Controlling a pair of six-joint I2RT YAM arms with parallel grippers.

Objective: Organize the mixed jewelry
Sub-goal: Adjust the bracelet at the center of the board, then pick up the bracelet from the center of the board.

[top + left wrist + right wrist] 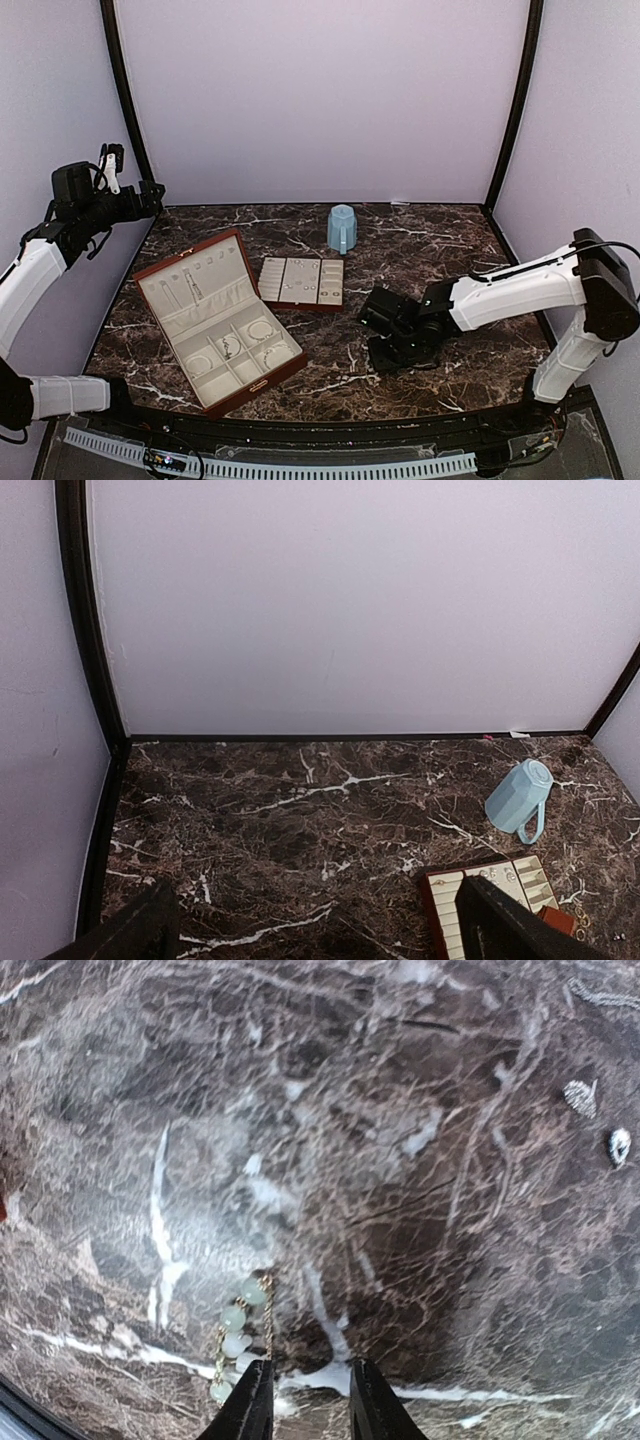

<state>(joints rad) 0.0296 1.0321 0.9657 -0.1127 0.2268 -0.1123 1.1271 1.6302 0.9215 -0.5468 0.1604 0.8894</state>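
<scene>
The right end effector (310, 1402) hangs low over the dark brown, white-veined marble counter (420, 1220), fingers a narrow gap apart with nothing between them; a short chain of pale green beads (240, 1335) lies flat just beside one fingertip, its long axis running away from the fingers, roughly in line with them; farther off lie two tiny silver pieces (580, 1095); beyond sit an open reddish-brown box (258, 385), a cream slotted tray (272, 278) and a pale blue mug (342, 228); the left end effector (318, 910), raised at the far left, gapes wide and empty.
</scene>
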